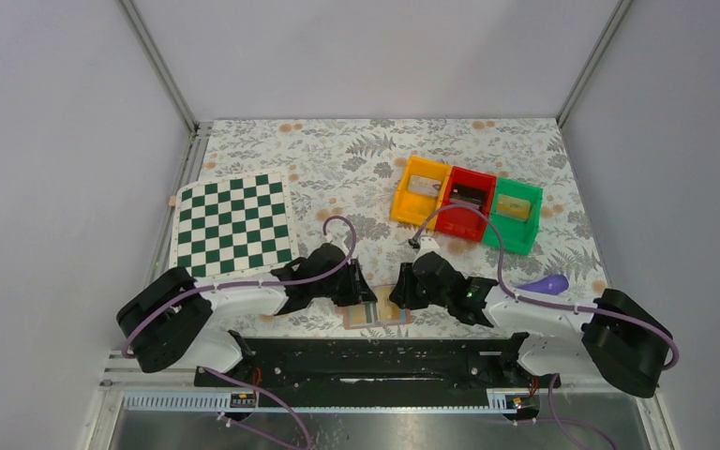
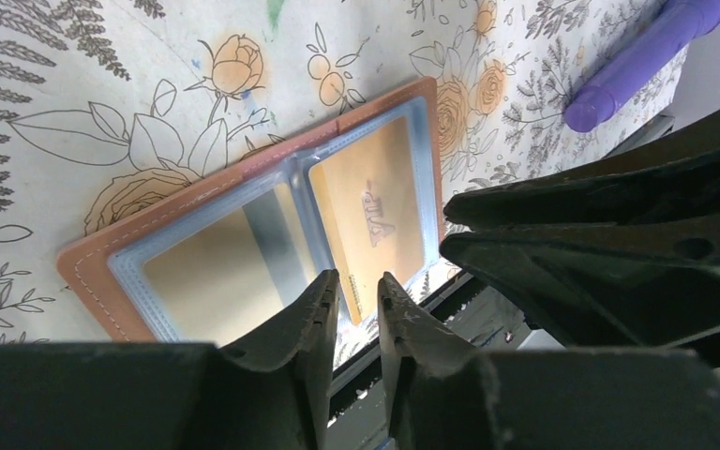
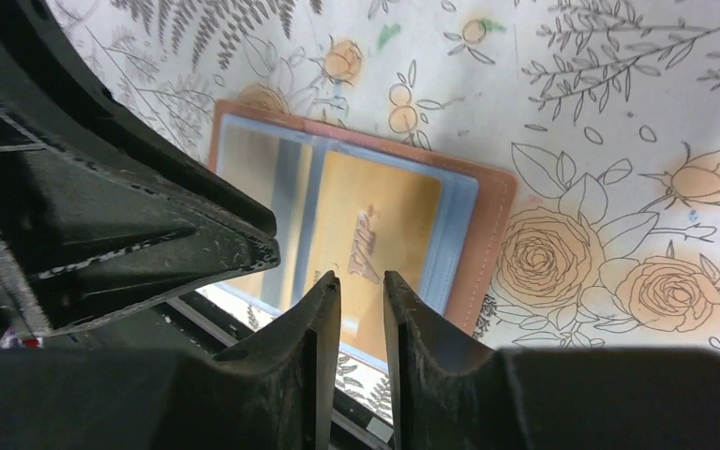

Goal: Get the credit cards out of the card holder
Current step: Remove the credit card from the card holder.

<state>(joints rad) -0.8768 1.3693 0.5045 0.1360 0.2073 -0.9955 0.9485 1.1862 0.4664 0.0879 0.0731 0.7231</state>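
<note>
The open wallet (image 3: 492,234) lies crosswise just ahead of the left claw (image 2: 356,281) and right claw (image 3: 361,281), both barely parted, with the gold card (image 3: 375,216) nearest the right.

Floral table (image 1: 356,159): checkered board (image 1: 233,225), left edge; three coloured bins (image 1: 467,202), far right; purple object (image 1: 544,283), right edge; open card holder (image 2: 286,187), near edge.
</note>
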